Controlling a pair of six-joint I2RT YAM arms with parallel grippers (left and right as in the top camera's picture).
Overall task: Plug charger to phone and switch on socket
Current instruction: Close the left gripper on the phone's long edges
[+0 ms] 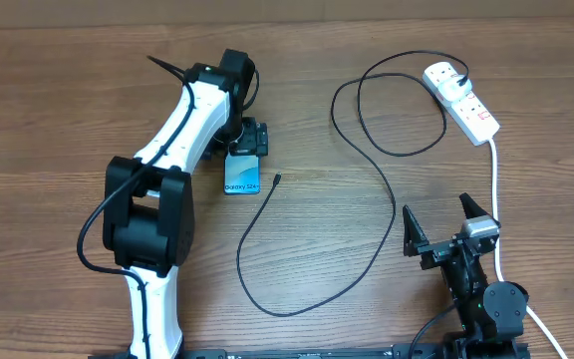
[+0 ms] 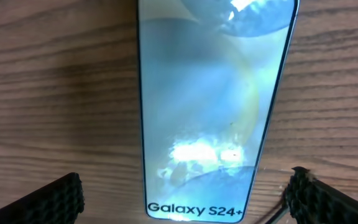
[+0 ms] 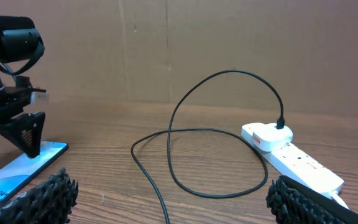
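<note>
Wooden table [image 1: 58, 60] (grain running lengthwise); brown cardboard wall [image 3: 166, 50] behind.

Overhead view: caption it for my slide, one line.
Left arm, jaws open, poised over the blue-screened smartphone; thin black charger cable loops to the white power strip.

My overhead camera looking straight down on the brown wood-grain table [image 1: 58, 110], left wrist view pressed close above the black-edged smartphone with a light-blue screen [image 2: 210, 93], right wrist view low, facing across the tabletop, sharing that smartphone and the white oblong power strip [image 3: 303, 163] with overhead
</note>
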